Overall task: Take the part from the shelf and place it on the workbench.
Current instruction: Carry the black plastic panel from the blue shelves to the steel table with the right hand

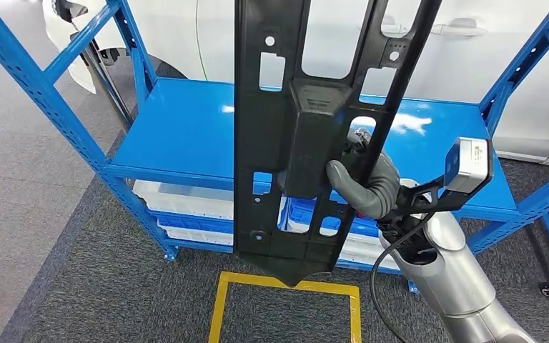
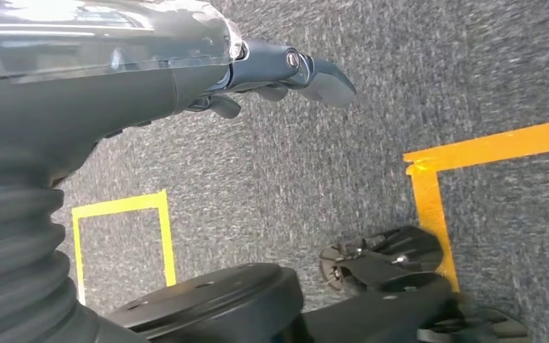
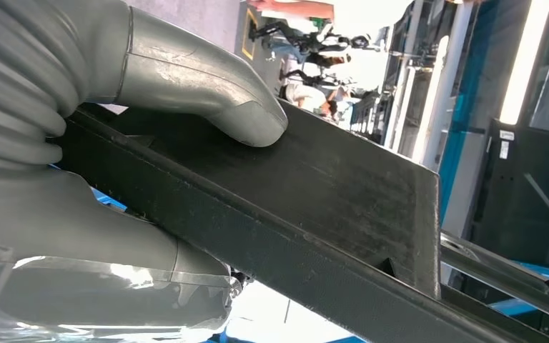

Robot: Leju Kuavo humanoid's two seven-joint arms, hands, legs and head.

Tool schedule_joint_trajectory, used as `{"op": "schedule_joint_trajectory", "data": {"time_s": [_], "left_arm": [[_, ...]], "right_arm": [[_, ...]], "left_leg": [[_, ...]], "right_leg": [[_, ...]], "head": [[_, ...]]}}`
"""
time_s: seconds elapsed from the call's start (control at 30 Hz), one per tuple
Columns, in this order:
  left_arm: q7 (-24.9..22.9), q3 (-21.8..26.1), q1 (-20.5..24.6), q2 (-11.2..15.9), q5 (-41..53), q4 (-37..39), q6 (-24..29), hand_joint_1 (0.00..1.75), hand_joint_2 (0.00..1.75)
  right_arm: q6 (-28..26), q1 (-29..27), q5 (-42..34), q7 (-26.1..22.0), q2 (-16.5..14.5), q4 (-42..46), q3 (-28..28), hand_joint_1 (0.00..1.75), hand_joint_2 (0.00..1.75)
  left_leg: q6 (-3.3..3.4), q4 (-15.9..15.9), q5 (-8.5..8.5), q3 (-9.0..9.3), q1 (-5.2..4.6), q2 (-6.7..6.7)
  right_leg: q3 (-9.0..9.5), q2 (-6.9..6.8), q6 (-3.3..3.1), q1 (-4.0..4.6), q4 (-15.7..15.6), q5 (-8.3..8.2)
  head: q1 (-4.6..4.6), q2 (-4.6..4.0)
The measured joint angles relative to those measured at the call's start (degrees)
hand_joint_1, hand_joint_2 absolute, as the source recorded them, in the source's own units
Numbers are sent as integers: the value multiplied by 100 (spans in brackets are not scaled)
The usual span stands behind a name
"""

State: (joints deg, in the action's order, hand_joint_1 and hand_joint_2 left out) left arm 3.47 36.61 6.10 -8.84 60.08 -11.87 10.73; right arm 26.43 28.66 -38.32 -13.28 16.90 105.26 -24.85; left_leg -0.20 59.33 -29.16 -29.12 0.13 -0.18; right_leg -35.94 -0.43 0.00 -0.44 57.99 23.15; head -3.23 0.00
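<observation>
So, right hand (image 1: 357, 187) clamped round the black part (image 1: 286, 128), upright over the blue shelf (image 1: 186, 128); left hand (image 2: 286, 71) open, nothing in it.

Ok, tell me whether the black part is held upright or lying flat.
Upright. The black part stands on end in front of the blue shelf, pointed tip down, gripped by the right hand.

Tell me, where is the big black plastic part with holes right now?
In the head view, the big black plastic part hangs upright at centre, gripped by the robot's right hand, in front of the blue metal shelf.
</observation>
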Motion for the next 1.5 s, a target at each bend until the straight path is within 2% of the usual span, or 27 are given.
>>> {"op": "schedule_joint_trajectory", "data": {"time_s": [0.03,0.1,0.17,0.27,0.3,0.33,0.37,0.4,0.43,0.5,0.57,0.63,0.7,0.8,0.87,0.9,0.93,1.0,1.07,1.17,1.23,1.3,1.33,1.37,1.4,1.43,1.5], "left_arm": [[2,0,-4,3,0,0,1,0,175],[4,0,-14,8,0,2,0,0,175],[3,1,-22,10,0,5,0,0,175],[3,3,-26,9,-2,7,1,0,175],[4,3,-30,9,-4,7,1,0,175],[5,4,-33,9,-7,7,1,0,175],[6,5,-33,10,-9,7,1,0,175],[8,7,-31,9,-9,7,1,0,175],[9,9,-27,9,-9,7,2,0,175],[13,13,-18,8,-8,7,3,0,175],[14,15,-14,8,-6,7,3,0,175],[18,16,-16,11,-3,7,2,0,175],[21,17,-13,18,2,7,-7,0,175],[20,17,10,21,13,7,-26,0,175],[11,17,18,21,17,7,-28,0,175],[4,17,18,21,17,7,-28,0,175],[-4,18,10,21,17,7,-28,0,175],[-17,19,-4,23,16,7,-26,0,175],[-23,19,-14,26,15,7,-20,0,175],[-32,21,-25,27,15,9,-15,0,175],[-38,22,-16,22,15,11,-15,0,175],[-43,24,-13,21,7,11,-13,0,175],[-45,25,-16,21,1,11,-9,0,175],[-46,27,-16,21,-5,11,-3,0,175],[-46,28,-13,21,-9,11,3,0,175],[-46,29,-10,21,-9,11,9,0,175],[-46,30,-1,20,-9,11,15,0,175]], "right_arm": [[4,-3,-2,-8,10,0,-1,175,175],[12,-9,-2,-19,28,0,-2,175,175],[15,-13,-3,-34,53,1,-2,175,175],[10,-34,-3,-50,77,4,-1,175,175],[8,-50,-2,-51,81,4,-1,175,175],[5,-68,-2,-50,84,4,-1,175,175],[4,-83,-2,-50,86,4,0,175,175],[4,-90,-2,-50,87,5,-1,175,175],[4,-92,-2,-50,87,8,-1,175,175],[5,-91,-2,-52,88,18,-1,175,175],[3,-96,0,-55,92,31,0,175,175],[-8,-106,3,-57,96,37,2,175,175],[-28,-117,6,-59,98,50,2,175,175],[-57,-136,8,-60,103,66,2,175,175],[-63,-156,8,-58,107,66,2,175,175],[-65,-161,6,-57,108,66,2,175,175],[-67,-161,4,-56,108,66,2,175,175],[-79,-155,0,-51,108,67,2,175,175],[-90,-150,-2,-40,108,66,2,175,175],[-93,-147,-2,-25,108,66,3,175,175],[-90,-152,-2,-19,109,66,4,175,175],[-91,-165,-5,-16,109,66,4,175,175],[-97,-173,-8,-13,109,66,4,175,175],[-105,-178,-11,-7,109,66,4,175,175],[-115,-180,-14,-2,109,66,4,175,175],[-126,-180,-14,4,109,66,3,175,175],[-151,-177,-16,8,108,66,3,175,175]], "left_leg": [[25,-156,0,75,-10,-6],[82,-191,41,37,-14,-15],[157,-216,126,-23,11,0],[233,-225,276,-192,24,23],[238,-217,323,-262,22,26],[235,-206,367,-330,20,26],[227,-191,404,-397,20,25],[216,-168,433,-455,20,24],[203,-141,454,-503,20,22],[157,-94,494,-577,7,18],[92,-82,546,-609,-3,17],[23,-65,572,-633,-1,14],[-34,181,330,-737,0,12],[-86,1170,-390,-1019,12,14],[-92,1490,-457,-982,12,14],[-81,1338,-330,-817,12,14],[-59,1001,-166,-567,11,14],[2,205,-28,-65,-7,10],[59,-163,-57,110,-35,0],[152,-225,70,31,-20,2],[218,-255,194,-68,7,21],[246,-240,291,-207,-2,29],[244,-227,331,-274,-5,30],[238,-205,370,-349,-6,30],[229,-174,402,-421,-5,29],[217,-140,426,-484,-4,27],[178,-75,467,-582,-8,21]], "right_leg": [[-19,-1,33,4,7,-29],[-43,-6,105,8,-2,-94],[-109,10,167,-1,99,21],[-414,26,228,-27,977,733],[-512,26,242,-34,1337,912],[-546,26,251,-37,1571,975],[-481,26,253,-38,1605,917],[-295,26,247,-39,1400,772],[-34,26,236,-40,1041,619],[459,30,185,-20,287,510],[599,36,125,14,3,548],[553,25,47,8,-24,479],[489,2,-49,-16,-52,391],[325,-12,-112,-5,-48,260],[200,-12,-108,7,-32,173],[142,-10,-100,12,-18,134],[92,-7,-88,16,-1,102],[11,-4,-43,28,32,44],[-38,-15,22,27,43,-24],[-93,-10,124,13,61,-42],[-235,10,184,-4,404,318],[-450,17,234,-25,1108,807],[-519,17,252,-32,1409,925],[-509,17,264,-36,1562,929],[-390,17,268,-39,1496,824],[-165,16,263,-41,1217,669],[352,19,215,-26,446,530]], "head": [[0,0],[1,0],[1,0],[1,0],[1,0],[1,0],[1,0],[1,0],[0,0],[0,0],[0,0],[0,0],[0,0],[0,0],[0,0],[0,0],[0,0],[0,0],[0,0],[0,0],[1,0],[1,0],[1,0],[1,0],[0,0],[0,0],[0,0]]}}
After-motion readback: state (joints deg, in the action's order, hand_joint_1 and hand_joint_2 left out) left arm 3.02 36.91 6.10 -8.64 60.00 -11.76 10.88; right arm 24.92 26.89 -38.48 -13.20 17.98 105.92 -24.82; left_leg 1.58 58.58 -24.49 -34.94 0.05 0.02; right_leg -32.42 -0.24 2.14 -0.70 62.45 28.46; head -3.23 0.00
